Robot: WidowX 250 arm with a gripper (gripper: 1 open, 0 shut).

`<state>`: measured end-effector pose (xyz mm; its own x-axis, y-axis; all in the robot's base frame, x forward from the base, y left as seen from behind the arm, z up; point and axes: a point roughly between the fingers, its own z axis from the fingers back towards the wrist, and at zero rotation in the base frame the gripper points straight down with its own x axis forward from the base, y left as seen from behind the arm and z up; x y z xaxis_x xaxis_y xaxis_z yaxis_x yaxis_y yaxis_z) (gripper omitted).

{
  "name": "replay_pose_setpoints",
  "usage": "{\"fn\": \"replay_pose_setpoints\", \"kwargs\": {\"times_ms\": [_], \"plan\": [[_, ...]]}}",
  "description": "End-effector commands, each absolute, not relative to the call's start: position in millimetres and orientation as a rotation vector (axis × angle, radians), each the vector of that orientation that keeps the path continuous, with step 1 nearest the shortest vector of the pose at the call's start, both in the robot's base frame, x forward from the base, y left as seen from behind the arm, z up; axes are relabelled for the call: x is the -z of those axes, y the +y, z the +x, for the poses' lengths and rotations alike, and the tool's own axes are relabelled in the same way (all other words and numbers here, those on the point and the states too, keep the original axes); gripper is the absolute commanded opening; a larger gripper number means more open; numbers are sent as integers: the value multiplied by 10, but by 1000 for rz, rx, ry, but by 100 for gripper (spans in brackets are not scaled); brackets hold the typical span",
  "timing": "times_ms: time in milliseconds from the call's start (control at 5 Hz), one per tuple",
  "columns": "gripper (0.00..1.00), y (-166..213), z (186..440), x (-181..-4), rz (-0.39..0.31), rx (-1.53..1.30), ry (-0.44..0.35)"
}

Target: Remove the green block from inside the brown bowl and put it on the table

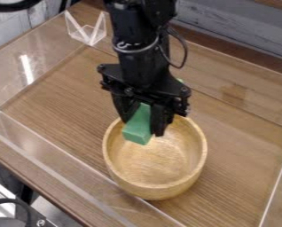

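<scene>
The green block [138, 129] hangs upright between the black fingers of my gripper [144, 121], which is shut on it. The block hovers over the far left side of the brown bowl [155, 167], its lower end over the bowl's inside. The bowl is a round light wooden one resting on the table [60, 97], and its inside shows nothing else. The arm comes down from the top of the view, and the gripper points straight down.
Clear acrylic walls [37, 151] border the wooden table on all sides. A small clear bracket [87, 31] stands at the back left. Bare tabletop lies left of and behind the bowl, and to its right.
</scene>
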<state>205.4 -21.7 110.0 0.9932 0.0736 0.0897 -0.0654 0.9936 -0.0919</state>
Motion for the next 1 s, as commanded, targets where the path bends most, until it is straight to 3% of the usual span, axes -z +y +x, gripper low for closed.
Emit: {"fn": "replay_pose_setpoints", "kwargs": {"times_ms": [0,400,800], "plan": [[0,-169,2111,-1136,-92,-76,-130],[0,-105,2143,-1086,-93,-84,-144],[0,173,2115,-1181,-88,-57,-153]]}}
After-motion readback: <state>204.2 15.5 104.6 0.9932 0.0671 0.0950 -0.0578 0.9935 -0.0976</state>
